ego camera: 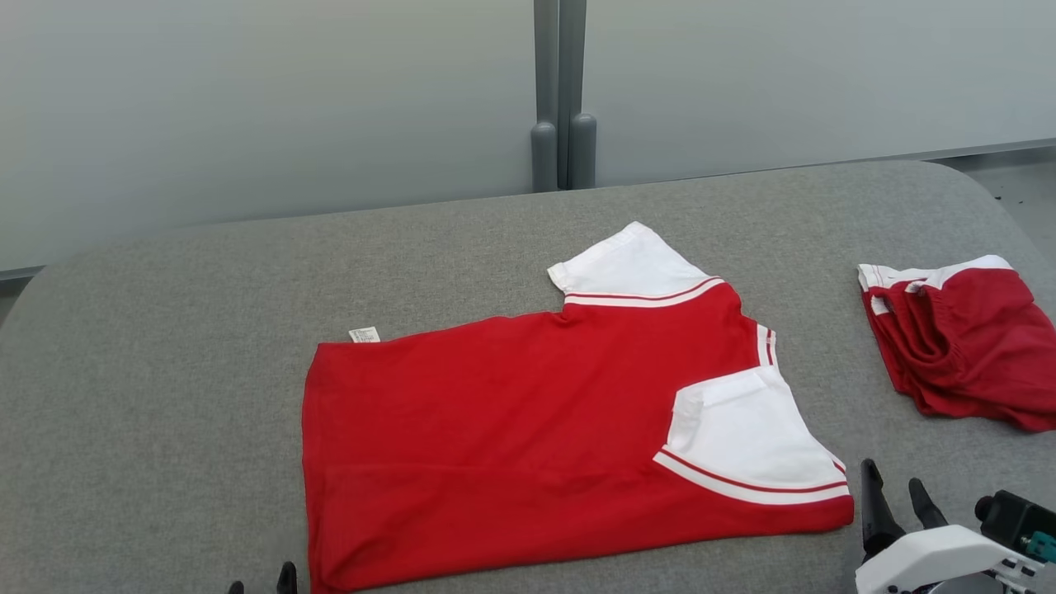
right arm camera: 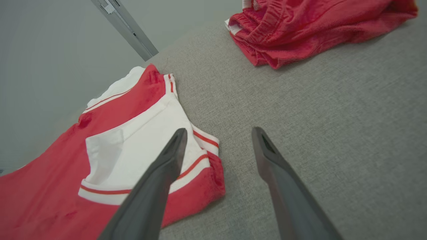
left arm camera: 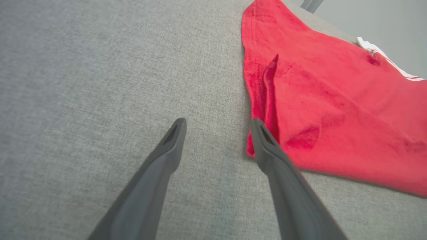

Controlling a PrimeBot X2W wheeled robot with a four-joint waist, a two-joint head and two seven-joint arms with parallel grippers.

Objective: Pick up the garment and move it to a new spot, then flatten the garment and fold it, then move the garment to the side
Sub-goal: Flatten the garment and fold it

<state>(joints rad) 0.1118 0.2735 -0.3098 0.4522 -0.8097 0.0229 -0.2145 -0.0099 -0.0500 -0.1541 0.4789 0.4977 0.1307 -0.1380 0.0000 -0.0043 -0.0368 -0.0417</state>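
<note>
Left gripper (left arm camera: 218,124): fingers apart with nothing between them, low over the table (ego camera: 165,371), right at the near hem corner of the garment (ego camera: 511,429).
Right gripper (ego camera: 893,477): fingers spread and empty, just beside the garment's near shoulder corner.
Garment: a red shirt lying flat mid-table. The near white sleeve (ego camera: 747,441) is laid in over the body, and the far sleeve (ego camera: 631,264) pokes out past the far edge.
Step in hand: folding, I'd say. It is flattened with one sleeve in, but not yet a compact bundle.
Next move: probably tucking in the far sleeve or doubling the shirt over. That calls for shallow pinches on thin edges and both arms travelling evenly.
Further off: a second red garment (ego camera: 965,338) lies bunched at the table's right, well apart.
</note>
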